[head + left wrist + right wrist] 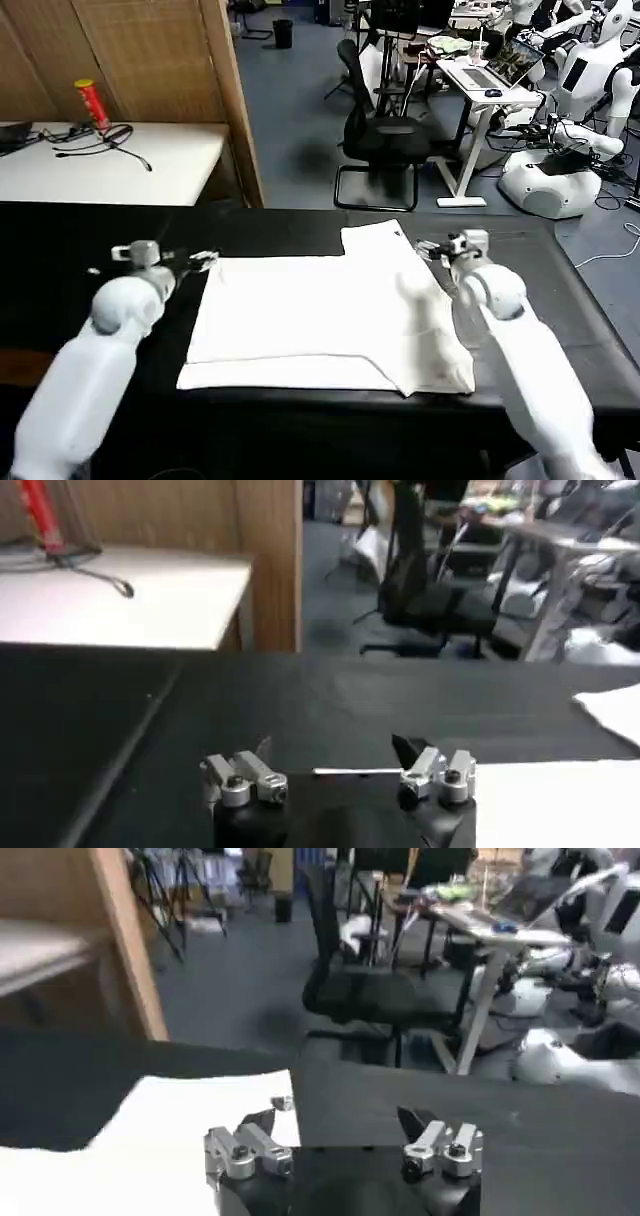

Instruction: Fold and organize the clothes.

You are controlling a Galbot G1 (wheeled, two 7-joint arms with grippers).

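Observation:
The clothes are one white T-shirt (320, 315), lying plain side up on the black table (60, 260), with one flap folded over along its right side and a strip showing along the near edge. My left gripper (200, 260) hovers just off the shirt's far left corner, open, with the shirt's white edge showing between its fingers (335, 750). At the shirt's far right corner my right gripper (428, 248) is open and empty (336, 1120), one finger over the white cloth (190, 1118). The shirt's edge (560, 800) shows between the left gripper's fingers.
A white side table (110, 165) with a red can (91, 103) and cables stands behind at the left. A wooden partition (232, 100) rises beyond the black table. An office chair (385, 135), a desk (490, 85) and parked robots (555, 175) stand farther back.

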